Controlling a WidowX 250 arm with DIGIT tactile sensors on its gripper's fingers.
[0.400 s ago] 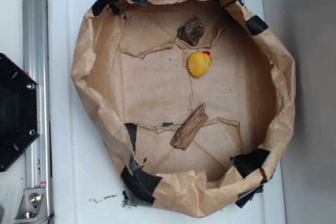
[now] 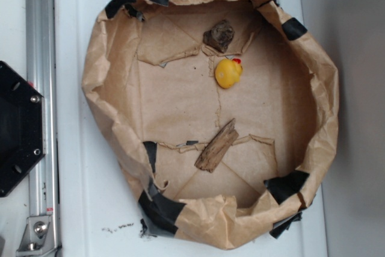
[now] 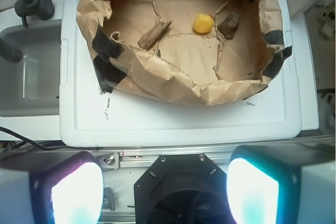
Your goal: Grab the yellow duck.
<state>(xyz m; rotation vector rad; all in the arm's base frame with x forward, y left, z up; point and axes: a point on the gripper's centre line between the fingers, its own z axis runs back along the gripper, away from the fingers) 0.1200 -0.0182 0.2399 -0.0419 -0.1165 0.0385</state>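
Observation:
The yellow duck lies on the brown paper floor of a crumpled paper basin, its red beak toward the top right. In the wrist view the yellow duck sits far ahead, between the wood splinter and the dark chunk. My gripper is open, its two pale glowing pads wide apart with nothing between them. It hovers over the black robot base, well short of the basin. The exterior view does not show the gripper.
A dark knobbly wood chunk lies just above the duck. A brown wood splinter lies below it. The basin's raised paper walls, patched with black tape, ring everything. It stands on a white lid. The black base and metal rail are at left.

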